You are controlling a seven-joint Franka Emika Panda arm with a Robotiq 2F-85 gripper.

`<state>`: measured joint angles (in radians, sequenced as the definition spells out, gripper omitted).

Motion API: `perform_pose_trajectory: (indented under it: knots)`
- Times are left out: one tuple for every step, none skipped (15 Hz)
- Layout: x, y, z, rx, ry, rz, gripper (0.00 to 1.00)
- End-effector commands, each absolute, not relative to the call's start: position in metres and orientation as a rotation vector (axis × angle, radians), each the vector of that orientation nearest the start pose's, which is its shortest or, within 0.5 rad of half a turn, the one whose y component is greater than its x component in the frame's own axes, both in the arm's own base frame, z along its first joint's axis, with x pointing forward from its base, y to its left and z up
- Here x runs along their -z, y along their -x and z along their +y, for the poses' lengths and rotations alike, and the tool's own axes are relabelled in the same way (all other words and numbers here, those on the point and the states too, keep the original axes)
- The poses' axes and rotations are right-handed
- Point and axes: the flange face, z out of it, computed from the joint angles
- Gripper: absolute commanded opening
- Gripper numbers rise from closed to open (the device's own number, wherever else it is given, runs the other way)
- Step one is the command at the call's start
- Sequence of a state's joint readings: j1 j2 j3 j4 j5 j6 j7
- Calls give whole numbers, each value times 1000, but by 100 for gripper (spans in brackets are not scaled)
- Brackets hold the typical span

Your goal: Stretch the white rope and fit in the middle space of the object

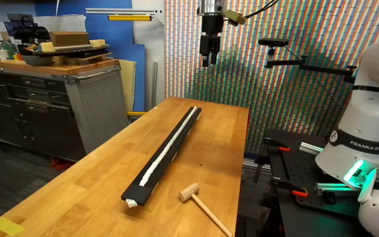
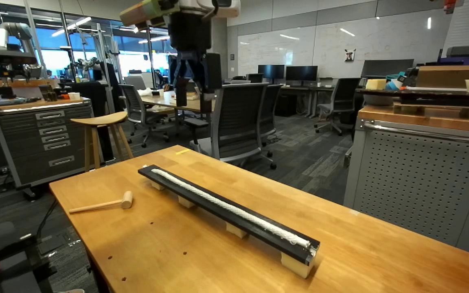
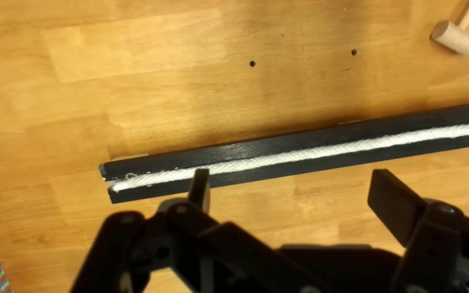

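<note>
The white rope (image 1: 165, 152) lies stretched along the middle groove of the black bar (image 1: 137, 192) on the wooden table. Both exterior views show the rope (image 2: 234, 209) on the bar (image 2: 218, 210). At one end a white tuft sticks out past the bar's solid end piece. At the opposite end, in the wrist view, the rope (image 3: 299, 154) lies in the bar's (image 3: 218, 154) open groove and has loose fibres. How deep it sits is hard to tell. My gripper (image 3: 290, 175) is open and empty, high above the table. It also shows in both exterior views (image 1: 209, 61) (image 2: 194, 101).
A wooden mallet (image 1: 189, 192) lies on the table beside the bar. Pale wooden blocks (image 2: 295, 264) hold the bar above the tabletop. Yellow tape (image 1: 8, 225) marks a table corner. A metal cabinet (image 2: 413, 183) stands past the table's edge.
</note>
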<state>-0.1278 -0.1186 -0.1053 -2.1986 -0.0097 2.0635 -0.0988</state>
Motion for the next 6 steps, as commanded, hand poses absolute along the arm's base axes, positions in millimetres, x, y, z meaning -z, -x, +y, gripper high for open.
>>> perform_pose_trajectory:
  knots:
    - [-437,-485,-117,-18,3137,191,100]
    - [-440,-480,-116,-11,3137,190,100]
    - [-440,-479,-116,-10,3137,191,100]
    - [-438,-480,-116,-16,3137,191,100]
    - [-435,-481,-116,-25,3137,192,100]
    - [-432,-482,-117,-33,3136,192,100]
